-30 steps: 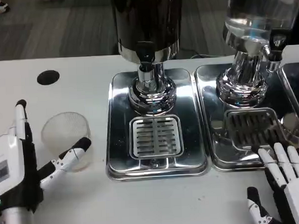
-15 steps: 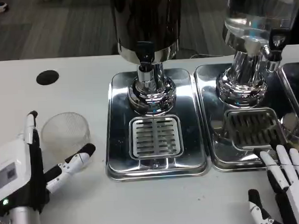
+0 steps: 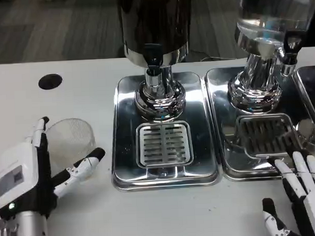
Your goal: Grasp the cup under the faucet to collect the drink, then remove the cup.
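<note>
Head view: clear ribbed cup (image 3: 69, 140) stands upright on the table.

The cup (image 3: 69, 142) is clear and finely ribbed. Both trays (image 3: 165, 170) are shiny silver with slotted grilles. The bench (image 3: 82, 74) is white, marked by a black dot (image 3: 50, 81).

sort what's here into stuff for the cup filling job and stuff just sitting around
For the job:
- clear cup, standing on the table beside the tray, not under any faucet
- dark dispenser's faucet
- drip tray below it
- left hand, fingers spread near the cup

Just there:
- clear dispenser and its tray
- black hole in the table
- right hand, resting
</note>
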Robot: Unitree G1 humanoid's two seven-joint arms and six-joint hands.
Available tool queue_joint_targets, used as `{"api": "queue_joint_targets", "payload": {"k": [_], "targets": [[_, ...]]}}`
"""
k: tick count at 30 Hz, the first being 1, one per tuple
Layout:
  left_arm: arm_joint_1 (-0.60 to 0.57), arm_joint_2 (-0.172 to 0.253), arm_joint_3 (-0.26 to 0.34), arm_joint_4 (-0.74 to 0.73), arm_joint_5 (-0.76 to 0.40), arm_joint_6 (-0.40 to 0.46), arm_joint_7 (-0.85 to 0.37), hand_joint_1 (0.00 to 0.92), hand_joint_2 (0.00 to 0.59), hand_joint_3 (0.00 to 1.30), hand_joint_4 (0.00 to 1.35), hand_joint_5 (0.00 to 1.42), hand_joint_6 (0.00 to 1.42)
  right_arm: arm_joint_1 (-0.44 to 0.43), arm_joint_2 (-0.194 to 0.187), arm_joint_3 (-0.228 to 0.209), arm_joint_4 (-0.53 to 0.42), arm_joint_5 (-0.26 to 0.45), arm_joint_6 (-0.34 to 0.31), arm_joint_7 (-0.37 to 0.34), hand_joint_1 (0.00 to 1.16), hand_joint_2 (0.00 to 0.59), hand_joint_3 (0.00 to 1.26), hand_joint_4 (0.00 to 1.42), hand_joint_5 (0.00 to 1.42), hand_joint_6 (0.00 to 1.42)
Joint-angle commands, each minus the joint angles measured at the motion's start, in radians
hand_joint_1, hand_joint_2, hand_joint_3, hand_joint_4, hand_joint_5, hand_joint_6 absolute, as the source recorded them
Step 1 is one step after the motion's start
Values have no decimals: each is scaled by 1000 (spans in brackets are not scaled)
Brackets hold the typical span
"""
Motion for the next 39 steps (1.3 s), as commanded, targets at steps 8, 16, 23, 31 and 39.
{"api": "queue_joint_targets", "payload": {"k": [8,16,23,31,39], "targets": [[-47,3,-27,46,10,15,-23,118,32,108,7,340,500,0,-7,-15,4,15,-13,4,290,465,187,0,0,101],[-57,6,-34,52,6,33,-26,202,65,213,106,477,625,-9,-6,-19,20,27,-24,1,290,465,194,0,0,106],[-63,5,-25,57,-9,29,-17,256,88,358,359,692,914,-20,-2,-18,34,29,-29,2,289,464,196,1,0,122],[-70,0,-21,81,-30,7,-11,262,104,511,546,871,1081,-25,-2,-21,46,40,-38,-1,254,447,205,0,0,129],[-75,-6,-18,99,-47,-2,14,332,123,609,635,927,1187,-27,-2,-21,49,43,-38,0,245,450,206,0,0,143]]}}
